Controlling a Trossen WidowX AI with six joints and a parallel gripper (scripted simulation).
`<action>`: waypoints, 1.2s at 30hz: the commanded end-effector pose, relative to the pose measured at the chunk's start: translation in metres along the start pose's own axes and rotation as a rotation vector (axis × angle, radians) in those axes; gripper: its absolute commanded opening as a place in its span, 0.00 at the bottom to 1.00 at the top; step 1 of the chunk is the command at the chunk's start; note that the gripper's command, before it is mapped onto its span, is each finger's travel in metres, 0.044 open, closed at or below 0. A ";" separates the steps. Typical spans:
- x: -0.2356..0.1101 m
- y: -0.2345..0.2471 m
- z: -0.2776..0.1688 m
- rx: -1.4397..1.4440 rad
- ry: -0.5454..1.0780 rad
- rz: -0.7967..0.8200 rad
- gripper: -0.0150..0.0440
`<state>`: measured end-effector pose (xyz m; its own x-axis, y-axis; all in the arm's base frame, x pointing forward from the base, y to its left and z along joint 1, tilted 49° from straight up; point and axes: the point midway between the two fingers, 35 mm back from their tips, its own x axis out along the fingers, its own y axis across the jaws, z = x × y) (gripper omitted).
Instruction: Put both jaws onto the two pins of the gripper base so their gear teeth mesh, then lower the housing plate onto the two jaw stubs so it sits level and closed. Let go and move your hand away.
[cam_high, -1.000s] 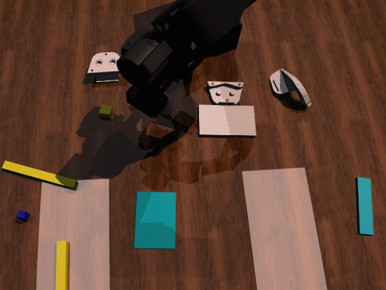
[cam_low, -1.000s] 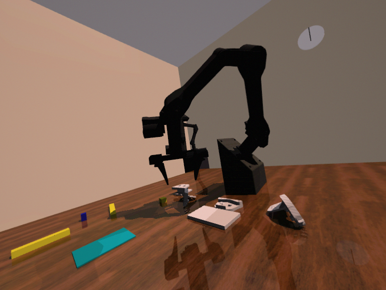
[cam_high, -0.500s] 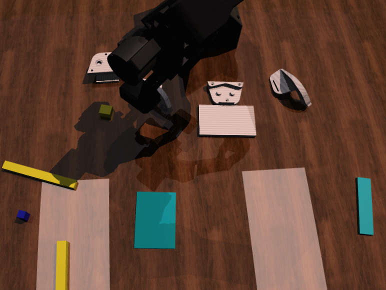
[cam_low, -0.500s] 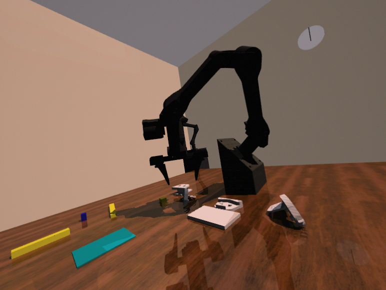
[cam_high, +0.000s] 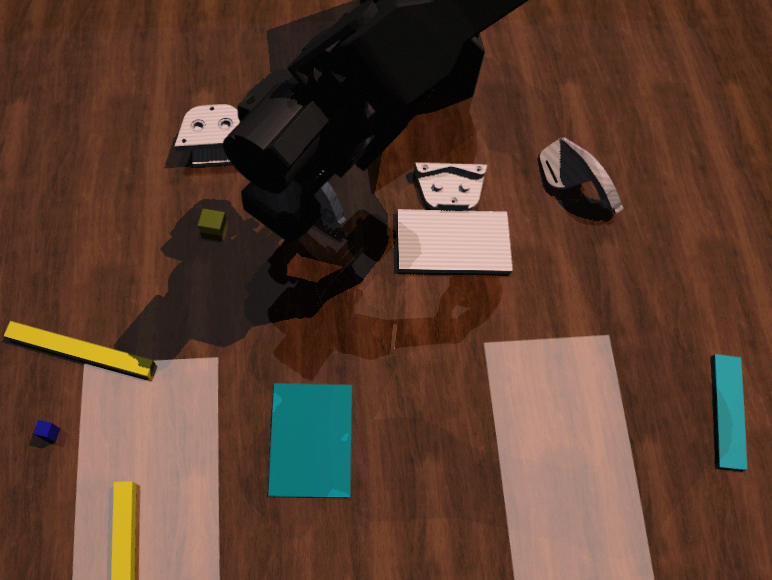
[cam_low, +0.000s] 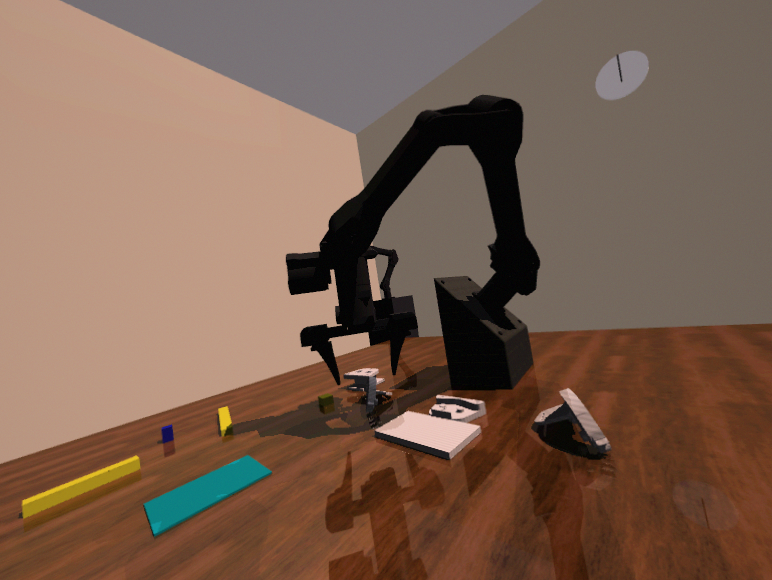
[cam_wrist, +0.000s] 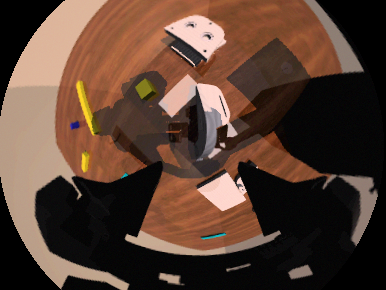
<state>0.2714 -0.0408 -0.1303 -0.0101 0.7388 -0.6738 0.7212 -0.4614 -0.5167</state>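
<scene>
while the pincer (cam_high: 312, 271) (cam_low: 366, 379) (cam_wrist: 200, 165) is wide open with nothing in it, one curved jaw (cam_high: 332, 202) (cam_low: 370, 391) (cam_wrist: 213, 122) lies near the middle of the wrist view. it looks stiff and light, so pinch its flat sides.

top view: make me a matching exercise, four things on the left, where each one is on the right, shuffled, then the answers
Things
1. small blue cube
2. plain white block
3. jaw under the gripper
4. teal square-cornered sheet

Places in the top view
A. between the two pale rectangles
B. left of both pale rectangles
C. partly hidden by the arm
D. directly below the white piece with two pins

Right pairs
1-B
2-D
3-C
4-A
</scene>
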 end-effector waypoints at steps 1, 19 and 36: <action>0.009 -0.001 0.001 0.010 0.003 -0.006 1.00; 0.039 -0.004 0.001 0.009 0.006 -0.010 1.00; 0.047 -0.005 0.002 0.009 0.007 -0.012 0.78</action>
<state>0.2660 -0.0048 -0.1599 -0.0157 0.7458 -0.6660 0.7186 -0.4547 -0.5262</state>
